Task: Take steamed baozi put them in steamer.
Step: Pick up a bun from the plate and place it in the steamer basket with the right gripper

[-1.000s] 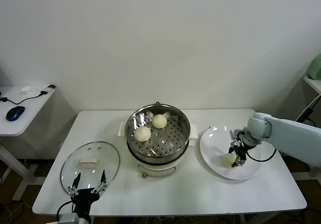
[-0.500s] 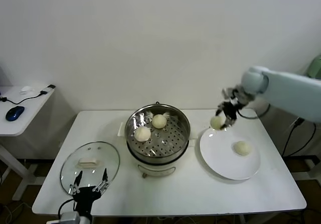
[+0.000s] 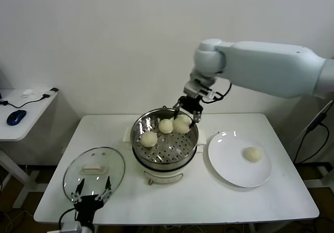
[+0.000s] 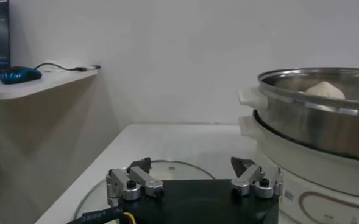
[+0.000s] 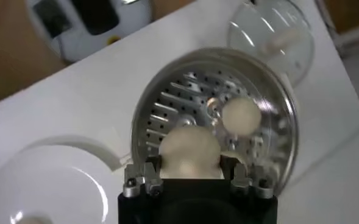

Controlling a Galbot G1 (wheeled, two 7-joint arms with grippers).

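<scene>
Right end effector clamps a baozi over the steamer (left end effector idle, spread wide).

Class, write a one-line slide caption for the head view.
Right gripper carries a baozi over the steamer, which holds two more; one waits on the plate.

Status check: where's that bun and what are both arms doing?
Right gripper shut on a baozi, above the steamer. Left gripper open, parked by the glass lid. Two buns in the steamer, one on the plate. Nothing blocking.
</scene>
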